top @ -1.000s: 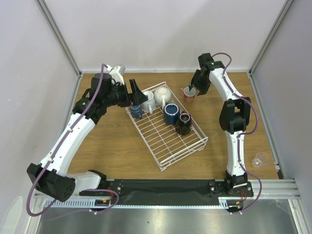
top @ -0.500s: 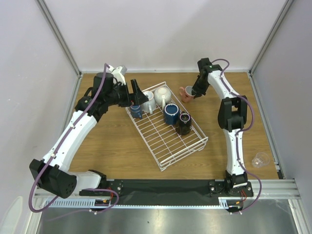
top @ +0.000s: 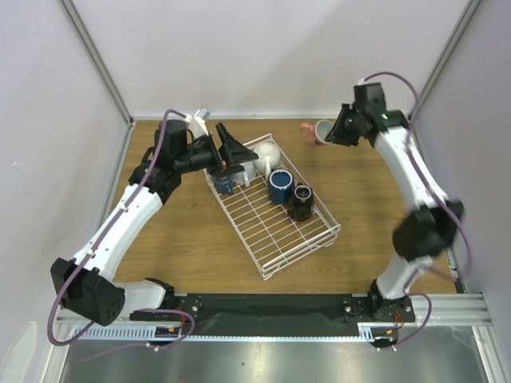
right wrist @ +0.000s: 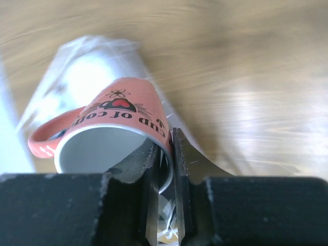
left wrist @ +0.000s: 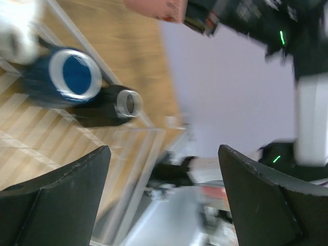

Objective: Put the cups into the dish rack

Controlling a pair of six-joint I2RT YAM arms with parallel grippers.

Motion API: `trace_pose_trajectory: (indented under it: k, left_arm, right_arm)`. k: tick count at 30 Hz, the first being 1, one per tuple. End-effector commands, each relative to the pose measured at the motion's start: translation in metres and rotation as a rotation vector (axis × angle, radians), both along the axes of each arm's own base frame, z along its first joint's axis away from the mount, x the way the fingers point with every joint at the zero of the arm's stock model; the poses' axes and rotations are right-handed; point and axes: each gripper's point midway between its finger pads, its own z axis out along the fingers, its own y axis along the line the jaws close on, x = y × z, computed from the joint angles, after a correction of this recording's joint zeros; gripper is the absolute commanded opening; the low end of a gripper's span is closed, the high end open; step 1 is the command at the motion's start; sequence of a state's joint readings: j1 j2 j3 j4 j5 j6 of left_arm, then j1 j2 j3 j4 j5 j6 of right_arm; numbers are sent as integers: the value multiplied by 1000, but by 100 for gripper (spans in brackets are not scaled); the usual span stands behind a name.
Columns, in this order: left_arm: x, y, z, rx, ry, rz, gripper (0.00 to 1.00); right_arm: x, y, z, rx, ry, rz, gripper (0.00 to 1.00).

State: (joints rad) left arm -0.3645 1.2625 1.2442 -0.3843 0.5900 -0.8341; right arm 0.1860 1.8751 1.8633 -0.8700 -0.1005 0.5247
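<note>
My right gripper (top: pixel 333 132) is shut on the rim of the salmon-pink cup (top: pixel 318 132). One finger is inside the cup and one outside, and the cup hangs tilted above the table's far side. In the right wrist view that pink cup (right wrist: pixel 115 120) fills the centre, with the right gripper (right wrist: pixel 166 146) clamped on its wall. The white wire dish rack (top: pixel 275 235) holds a cream-white cup (top: pixel 267 151), a pale cup (top: pixel 244 170), a navy blue cup (top: pixel 279 186), a black cup (top: pixel 301 202) and a small dark navy cup (top: pixel 225 183). My left gripper (top: pixel 237 154) hovers open over the rack's far left corner, holding nothing.
In the left wrist view, past the open left gripper (left wrist: pixel 164 151), are the navy blue cup (left wrist: pixel 76 77), the black cup (left wrist: pixel 110 108) and the right arm (left wrist: pixel 256 20). Grey walls enclose the table on three sides. Bare wood lies left of the rack.
The right gripper closed on the pink cup's rim, then lifted it off the table toward the back right, tilting it. The left gripper rose slightly and stayed open.
</note>
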Motion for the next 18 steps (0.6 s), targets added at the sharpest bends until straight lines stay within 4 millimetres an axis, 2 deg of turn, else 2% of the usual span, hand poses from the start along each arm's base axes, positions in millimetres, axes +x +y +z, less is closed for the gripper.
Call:
trace_pose_trajectory:
  k: [1,2,3,4,5,6,7,8,10,11,13,15,18]
  left_arm:
    - [-26,-29,58,-276,44,-129,92]
    - [-32,-35,72,-339,62,-161,93]
    - [-34,-38,79,-372,71,-169,93]
    - [-39,-40,89,-411,74,-184,94]
    - [-47,-45,99,-452,76,-215,94]
    - [-54,-48,108,-512,141,-222,94]
    - [-66,-55,122,-555,130,-266,94]
    - [-73,-57,130,-588,153,-280,95]
    - [-91,-59,146,-680,221,-309,96]
    - [-103,-61,160,-730,204,-332,96]
    - [-120,-59,169,-781,240,-345,96]
    - [-124,-58,174,-800,258,-327,97]
    - [-139,-62,182,-810,273,-355,98]
  right_arm:
    - [-51,32,163,117,-535,231,0]
    - [-67,36,151,126,-538,266,0]
    - [-75,40,171,151,-634,298,0]
    - [-87,44,178,173,-677,332,0]
    - [-117,48,182,205,-717,388,0]
    - [-127,49,188,215,-753,404,0]
    - [-138,51,198,228,-809,423,0]
    - [-158,52,212,245,-860,439,0]
    - [-174,54,214,267,-883,451,0]
    - [-187,52,225,280,-915,453,0]
    - [-202,55,228,297,-929,474,0]
    - [-219,55,237,315,-960,486,0]
    - [-234,55,243,328,-983,496,0]
